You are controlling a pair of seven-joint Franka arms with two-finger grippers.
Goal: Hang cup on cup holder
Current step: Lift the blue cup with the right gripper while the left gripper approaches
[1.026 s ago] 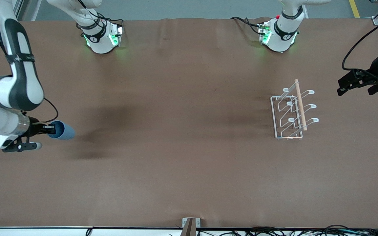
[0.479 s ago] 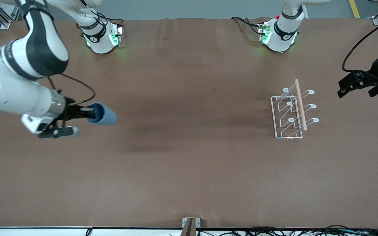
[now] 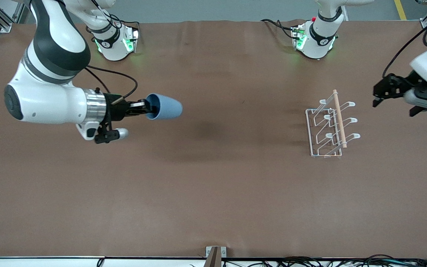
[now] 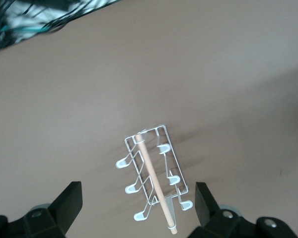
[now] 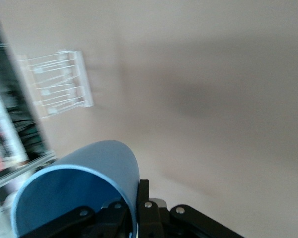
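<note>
A brown, faintly creased cover spans the counter point(image 3: 213, 193), with dark cables bunched along its near edge. The right hand point(image 3: 145, 108) pinches the rim of the cup point(image 3: 164, 106), carrying it sideways in the air above the counter's right-arm end. The cup holder point(image 3: 330, 124) stands toward the left arm's end, well apart. The left hand point(image 4: 139, 210) hovers above it, fingers spread wide.
</note>
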